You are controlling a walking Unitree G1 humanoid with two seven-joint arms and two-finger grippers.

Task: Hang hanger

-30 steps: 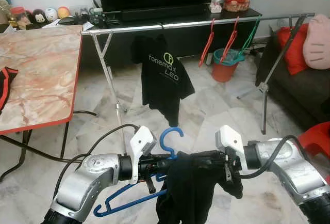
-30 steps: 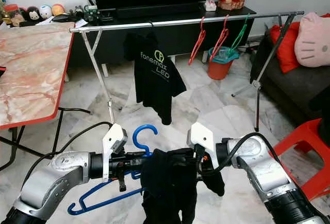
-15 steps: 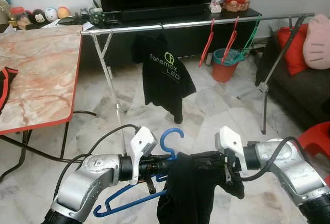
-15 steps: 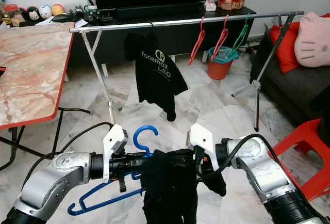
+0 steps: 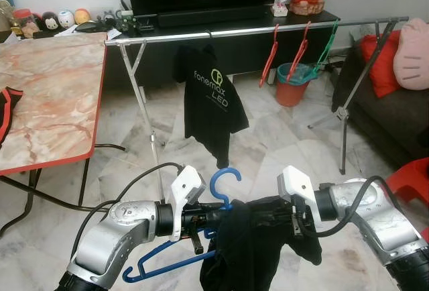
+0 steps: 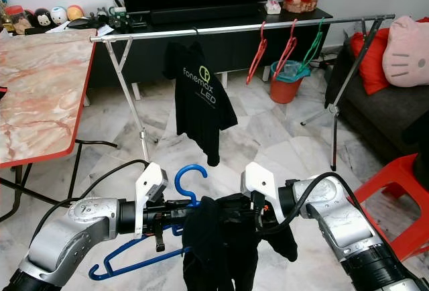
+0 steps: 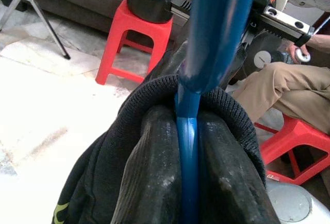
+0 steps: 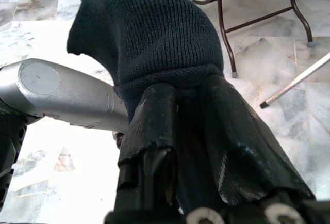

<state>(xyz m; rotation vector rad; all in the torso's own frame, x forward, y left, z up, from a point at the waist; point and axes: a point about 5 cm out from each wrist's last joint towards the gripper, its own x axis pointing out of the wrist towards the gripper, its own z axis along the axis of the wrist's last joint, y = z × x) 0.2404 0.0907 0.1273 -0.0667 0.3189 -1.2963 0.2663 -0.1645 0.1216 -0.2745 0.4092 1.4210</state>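
A blue plastic hanger (image 5: 224, 180) is held low in front of me, hook up, with my left gripper (image 5: 213, 216) shut on its neck. The left wrist view shows the blue hanger (image 7: 188, 146) pinched between the two fingers (image 7: 149, 182). A black garment (image 5: 244, 251) drapes over the hanger between my arms. My right gripper (image 5: 267, 214) is shut on the garment's knit collar (image 8: 149, 33), its fingers (image 8: 154, 131) wrapped in the cloth. Ahead stands the silver clothes rail (image 5: 255, 31).
On the rail hang a black printed T-shirt (image 5: 211, 100), two red hangers (image 5: 270, 53) and a green hanger (image 5: 326, 44). A marble-topped table (image 5: 47, 96) is at left; a sofa (image 5: 395, 110) and a red stool (image 5: 412, 180) are at right. A seated person (image 7: 289, 84) is nearby.
The T-shirt on the rail has swung slightly. Both grippers keep their hold and have barely shifted.
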